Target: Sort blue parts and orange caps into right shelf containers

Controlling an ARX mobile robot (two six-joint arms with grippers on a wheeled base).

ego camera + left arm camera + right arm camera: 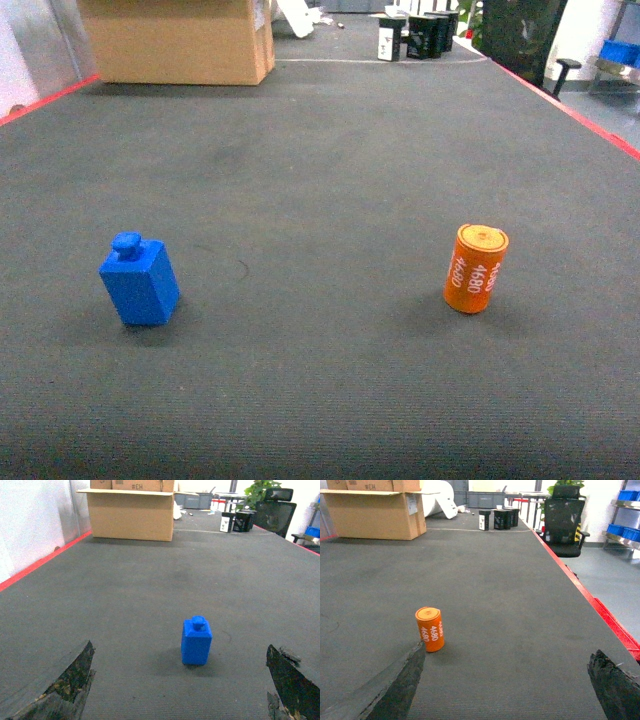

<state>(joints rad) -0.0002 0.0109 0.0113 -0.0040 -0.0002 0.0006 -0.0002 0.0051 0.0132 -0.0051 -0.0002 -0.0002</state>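
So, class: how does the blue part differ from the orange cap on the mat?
The blue part is blocky with a small knob on top; the orange cap is a cylinder. The cap carries white printed digits; the part is plain. The part stands on the left, the cap on the right. Both stand upright, ungripped, on the mat.

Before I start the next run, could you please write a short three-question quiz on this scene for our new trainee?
1. True or false: the blue part stands upright on the dark mat.
2. What number is printed on the orange cap?
3. In the head view, what stands at the mat's far left? A) cardboard box B) blue crate C) red packet

Key: 1 true; 2 4680; 3 A.
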